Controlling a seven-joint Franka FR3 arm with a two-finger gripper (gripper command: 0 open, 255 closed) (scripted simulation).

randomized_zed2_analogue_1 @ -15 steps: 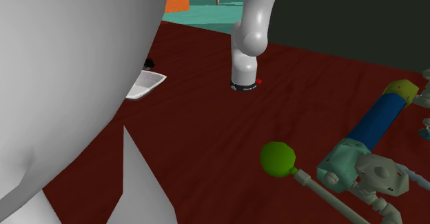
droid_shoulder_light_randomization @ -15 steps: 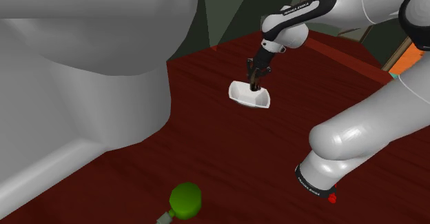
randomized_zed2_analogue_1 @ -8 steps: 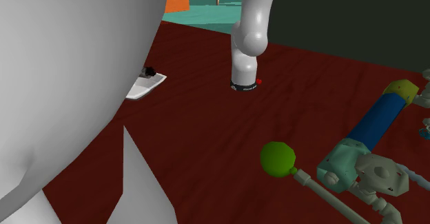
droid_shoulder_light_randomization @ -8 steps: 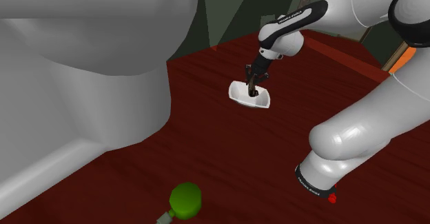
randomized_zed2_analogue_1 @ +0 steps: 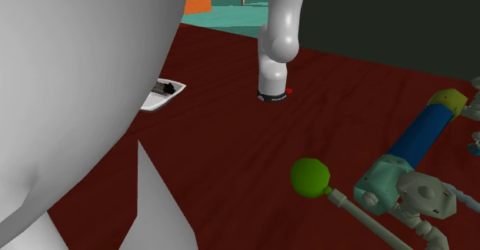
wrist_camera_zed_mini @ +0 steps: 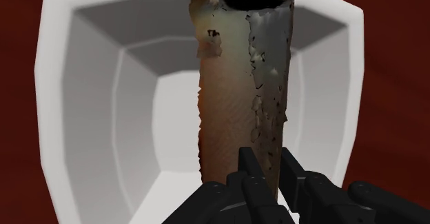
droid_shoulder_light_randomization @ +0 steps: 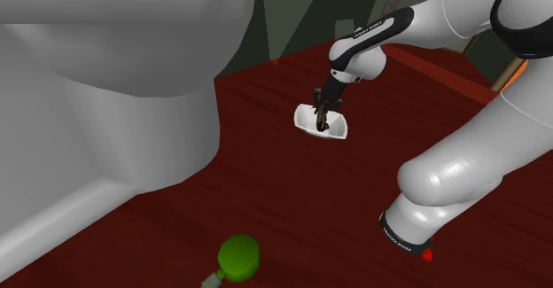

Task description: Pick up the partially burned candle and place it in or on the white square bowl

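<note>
The claw [wrist_camera_zed_mini: 265, 169] is closed narrowly on the partially burned candle [wrist_camera_zed_mini: 238, 85], its two black fingers clasping the brownish, charred stick near one end. The candle's blackened far end points down into the hollow of the white square bowl [wrist_camera_zed_mini: 52, 119]; whether it touches the bottom cannot be told. The bowl sits on a dark red wood-grained surface [droid_shoulder_light_randomization: 266, 198], near a large white toilet [droid_shoulder_light_randomization: 115, 56].

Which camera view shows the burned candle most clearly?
The wrist view: the candle looms large, clasped by the jaws, brown with a charred far end, over the white bowl. The shoulder view gives a small dark stick over the bowl; the second exterior view, a dark speck at the bowl.
</note>
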